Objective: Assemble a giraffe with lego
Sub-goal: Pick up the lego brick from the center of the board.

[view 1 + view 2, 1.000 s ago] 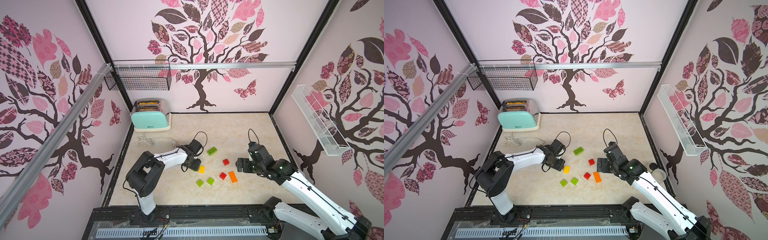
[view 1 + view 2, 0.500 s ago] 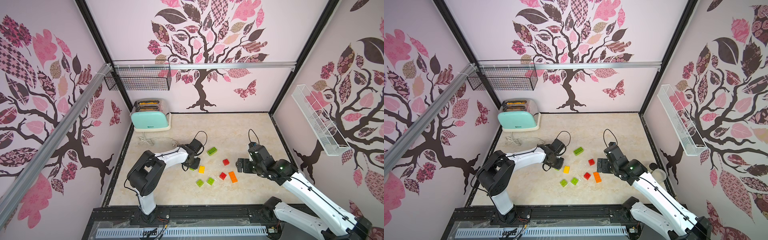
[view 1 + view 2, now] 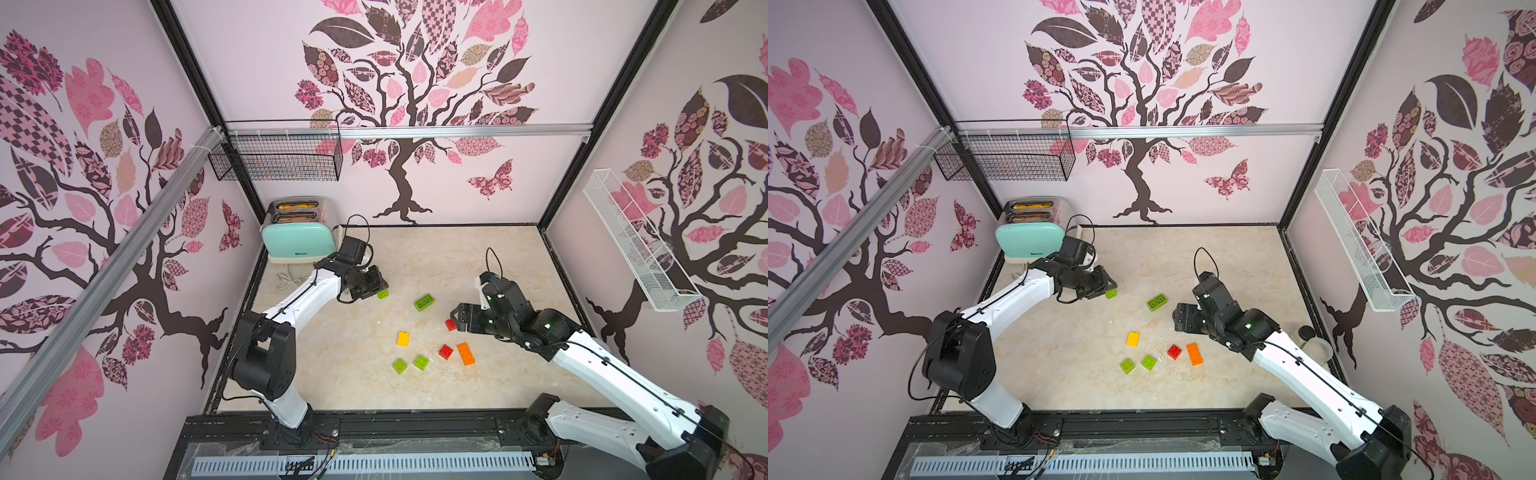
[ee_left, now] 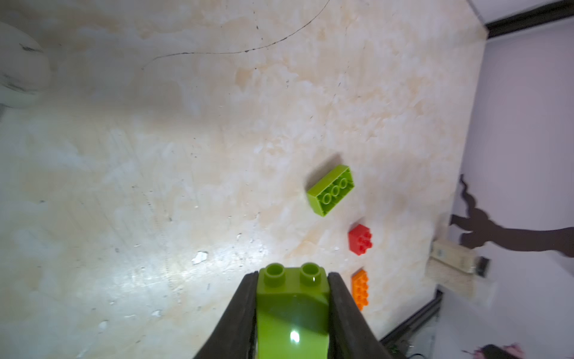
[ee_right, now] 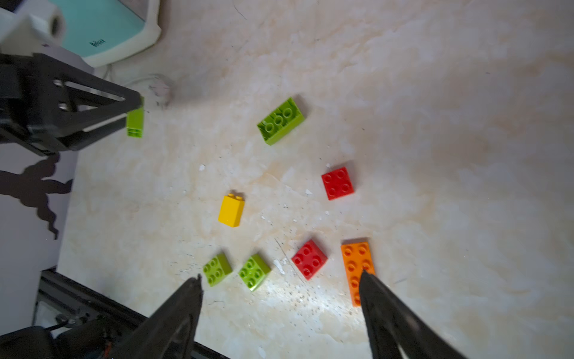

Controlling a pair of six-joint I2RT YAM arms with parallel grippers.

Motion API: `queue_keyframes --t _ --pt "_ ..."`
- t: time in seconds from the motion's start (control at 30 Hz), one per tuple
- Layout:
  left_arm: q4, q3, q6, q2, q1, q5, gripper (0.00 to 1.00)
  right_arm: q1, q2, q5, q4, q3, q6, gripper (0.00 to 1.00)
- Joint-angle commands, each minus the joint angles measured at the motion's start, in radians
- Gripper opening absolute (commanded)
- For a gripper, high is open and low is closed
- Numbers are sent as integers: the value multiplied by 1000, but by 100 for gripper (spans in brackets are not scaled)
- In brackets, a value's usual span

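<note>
1. Your left claw (image 4: 292, 275) was clamped on a small lime brick (image 4: 292, 320), pinching its flat sides.
2. Your right claw (image 5: 281, 277) hung wide and empty over the loose lego.
3. Scattered on the bench (image 5: 435, 124): long lime brick (image 5: 280, 120), yellow brick (image 5: 230, 210), red brick (image 5: 337, 183), second red brick (image 5: 309, 259), orange brick (image 5: 357, 267), lime square (image 5: 217, 269), second lime square (image 5: 254, 271). Nothing joined; no giraffe yet.
4. Likely light, stiff, glossy, slip-prone. Take flat walls, never studs.

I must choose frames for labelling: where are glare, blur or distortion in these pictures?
Left wrist view: a white glare spot on the lime-green brick in the left gripper, bright sheen on the table. Right wrist view: similar sheen on the table; the fingers of the right gripper are blurred. Both top views: sharp, evenly lit, walls splayed by the wide lens.
</note>
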Motion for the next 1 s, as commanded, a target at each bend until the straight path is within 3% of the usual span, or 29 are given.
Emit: queue_keyframes --t 0.0,0.17,0.23,0.33,0.6,0.97 --pt "142 -62 -335 -24 3 207 10 26 18 -28 211 24 94 80" --pt "586 -349 -794 -116 -2 228 8 89 83 -8 341 37 129 80" --pt "680 -423 -912 -147 -3 213 6 129 123 26 357 54 112 79" --pt "704 -439 -977 -168 -3 210 1 168 194 44 396 69 97 78" --pt "696 -433 -1137 -180 -5 247 0 205 365 72 452 145 36 71" --pt "737 -422 -1188 -159 -10 270 0 207 556 124 463 281 -19 62"
